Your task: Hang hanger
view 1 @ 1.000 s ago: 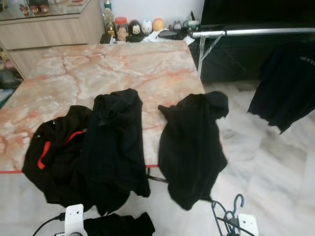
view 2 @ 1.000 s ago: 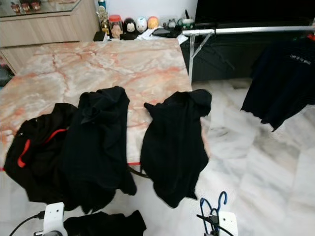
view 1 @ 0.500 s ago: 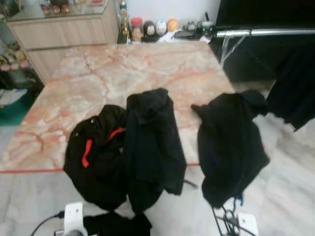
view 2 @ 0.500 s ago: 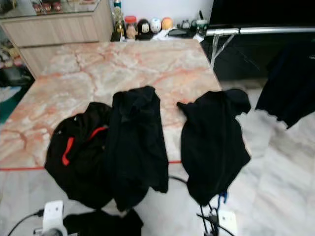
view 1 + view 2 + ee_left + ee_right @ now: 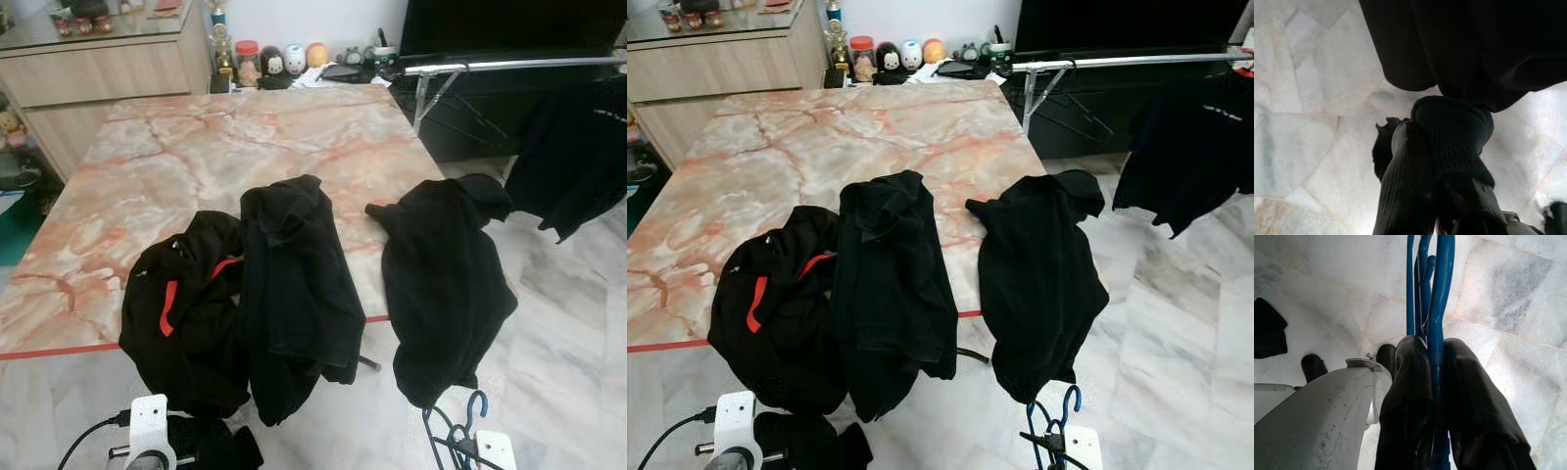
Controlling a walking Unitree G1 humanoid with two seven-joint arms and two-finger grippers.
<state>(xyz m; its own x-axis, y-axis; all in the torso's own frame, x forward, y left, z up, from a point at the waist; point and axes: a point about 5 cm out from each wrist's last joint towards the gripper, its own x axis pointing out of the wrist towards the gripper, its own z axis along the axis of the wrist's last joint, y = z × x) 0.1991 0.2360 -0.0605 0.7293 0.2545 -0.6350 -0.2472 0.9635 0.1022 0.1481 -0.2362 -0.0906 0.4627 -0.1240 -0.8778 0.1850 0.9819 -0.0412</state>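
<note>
A bunch of blue hangers (image 5: 1436,308) sticks up from my right gripper (image 5: 1432,345), which is shut on their stems low at the right, over the marble floor; the hooks (image 5: 470,416) show beside its white wrist. My left gripper (image 5: 1437,147) is low at the left, shut on a ribbed black garment (image 5: 211,446) that bunches around its fingers. A metal clothes rail (image 5: 509,65) runs across the far right, and a black T-shirt (image 5: 573,157) hangs from it.
A marble table (image 5: 245,137) stands ahead with three dark garments at its near edge: one with red trim (image 5: 181,313), a middle one (image 5: 294,284), and one draped over the corner (image 5: 441,284). Jars and figurines (image 5: 274,64) line its far side. Pale floor (image 5: 568,333) lies on the right.
The camera swung, so the whole scene slid right and then partly back left. The garments on the table lie as before. Both grippers stay low with their loads.
</note>
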